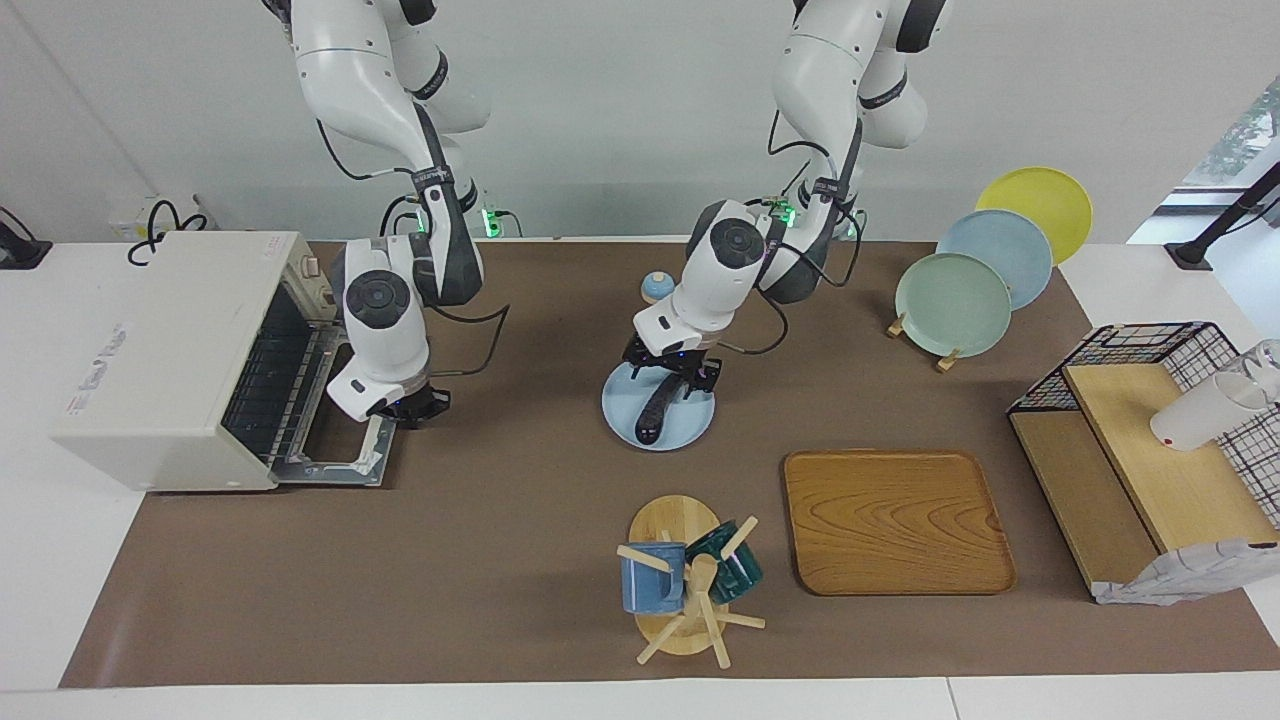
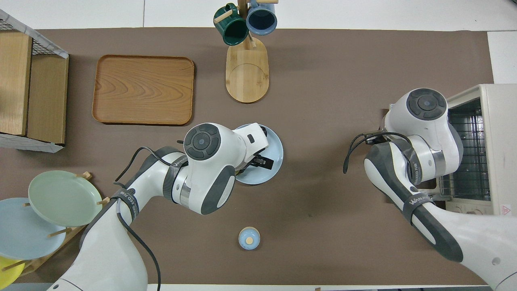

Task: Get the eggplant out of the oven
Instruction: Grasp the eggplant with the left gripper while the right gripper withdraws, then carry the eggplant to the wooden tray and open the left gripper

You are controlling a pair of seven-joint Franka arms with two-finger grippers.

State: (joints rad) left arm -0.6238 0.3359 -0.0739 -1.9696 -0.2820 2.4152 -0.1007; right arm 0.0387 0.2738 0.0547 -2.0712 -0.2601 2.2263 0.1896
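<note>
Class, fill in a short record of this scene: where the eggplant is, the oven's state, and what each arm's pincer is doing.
Eggplant: slender dark purple eggplant lying on the round light blue plate, mid-table
Oven: boxy off-white toaster oven at the right arm's end of the table, door folded down, wire rack visible
Left pincer: over the plate, at the eggplant's end nearer the robots; grip unclear
Right pincer: just past the open oven door's outer edge, holding nothing visible

1. The table (image 1: 520,560) wore a brown mat; the oven (image 1: 170,360) sat at the right arm's end, door down.
2. Mid-table lay a light blue plate (image 1: 700,425); the wooden tray (image 1: 895,520) and mug stand (image 1: 675,570) sat farther out.
3. A plate rack (image 1: 960,300) and wire basket (image 1: 1150,345) stood toward the left arm's end.
</note>
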